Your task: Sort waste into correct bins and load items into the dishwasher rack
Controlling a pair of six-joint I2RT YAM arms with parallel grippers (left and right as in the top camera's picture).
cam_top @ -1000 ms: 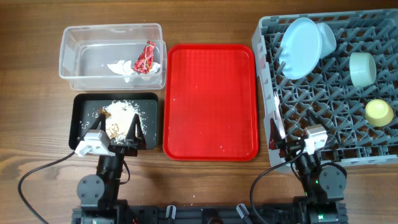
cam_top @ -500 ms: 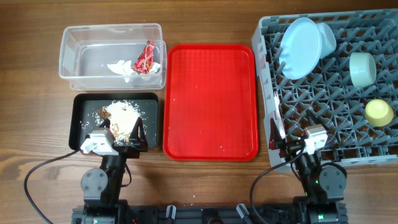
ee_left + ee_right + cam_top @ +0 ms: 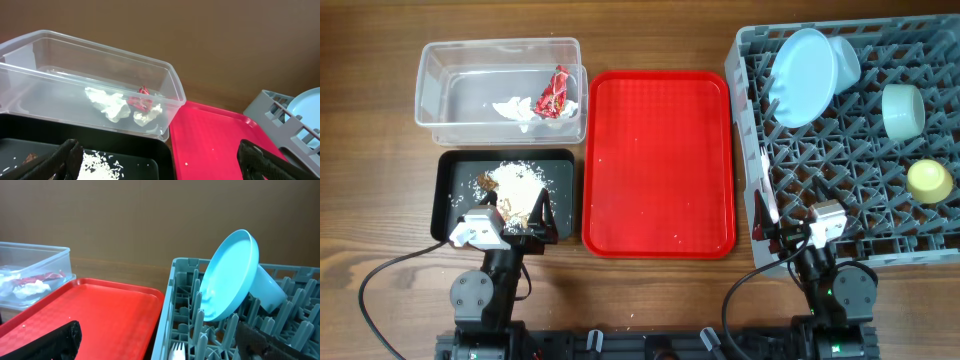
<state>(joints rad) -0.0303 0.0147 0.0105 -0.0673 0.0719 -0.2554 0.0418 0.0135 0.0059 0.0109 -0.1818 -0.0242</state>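
The clear tub (image 3: 455, 75) holds the red wrapper (image 3: 558, 92) and white napkin (image 3: 515, 108); both also show in the left wrist view, wrapper (image 3: 140, 102) and napkin (image 3: 107, 102). The black tray (image 3: 560, 165) holds food scraps (image 3: 518, 182). The grey rack (image 3: 850, 150) holds the pale blue plate (image 3: 803, 75) on edge, the white-blue bowl (image 3: 846, 58), the mint bowl (image 3: 902, 110), the yellow cup (image 3: 929, 181) and white cutlery (image 3: 766, 200). My left gripper (image 3: 517, 215) is open and empty over the black tray's near edge. My right gripper (image 3: 785, 228) is open and empty at the rack's near left corner.
The red serving tray (image 3: 658, 150) lies between the bins and the rack, with a few crumbs on it. In the right wrist view a white fork (image 3: 176, 352) stands between pegs below the plate (image 3: 230, 275). Cables trail at the table's front edge.
My left gripper shifted slightly to the right over the black tray, then held still. The right arm has not moved.
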